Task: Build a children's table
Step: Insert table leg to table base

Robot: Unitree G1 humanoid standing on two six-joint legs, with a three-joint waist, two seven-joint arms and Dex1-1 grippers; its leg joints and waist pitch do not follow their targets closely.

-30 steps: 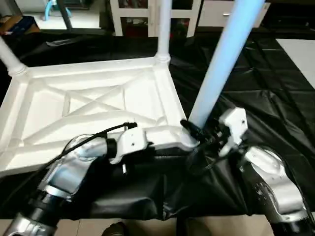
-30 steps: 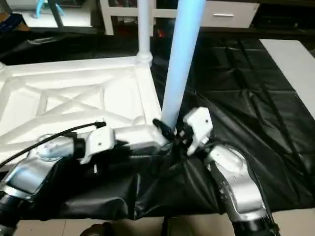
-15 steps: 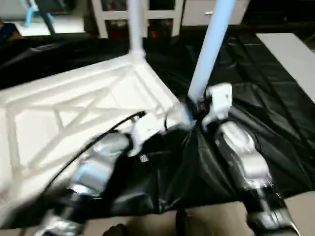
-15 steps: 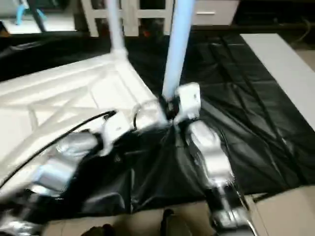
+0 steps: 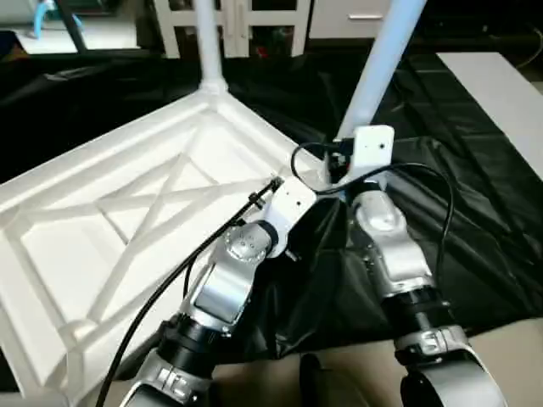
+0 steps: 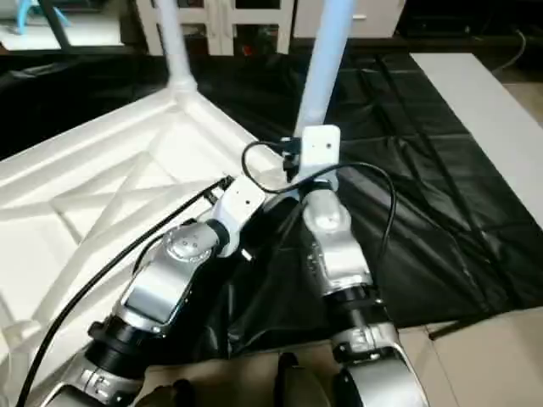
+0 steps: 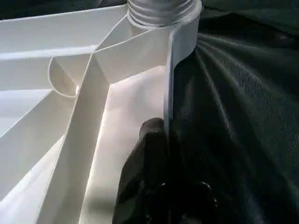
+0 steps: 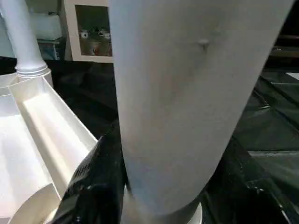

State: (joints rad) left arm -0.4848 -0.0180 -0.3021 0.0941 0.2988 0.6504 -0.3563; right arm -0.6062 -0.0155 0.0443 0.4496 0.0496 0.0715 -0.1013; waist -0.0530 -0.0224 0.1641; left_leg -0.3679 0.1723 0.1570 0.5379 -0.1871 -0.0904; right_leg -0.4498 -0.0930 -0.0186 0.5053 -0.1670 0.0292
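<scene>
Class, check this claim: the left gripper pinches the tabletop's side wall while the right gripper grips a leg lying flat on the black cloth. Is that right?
Not quite. The left gripper does pinch the tabletop's wall, but the leg in the right gripper stands upright in its corner socket, as the left eye view shows.

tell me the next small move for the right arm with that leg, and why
Probably turn or press the leg further down into its corner socket, while the left gripper steadies the tabletop's rim. The right gripper is closed around the leg low down, right at the corner, and the leg leans rather than standing straight like the far leg, so it may not be fully seated.
</scene>
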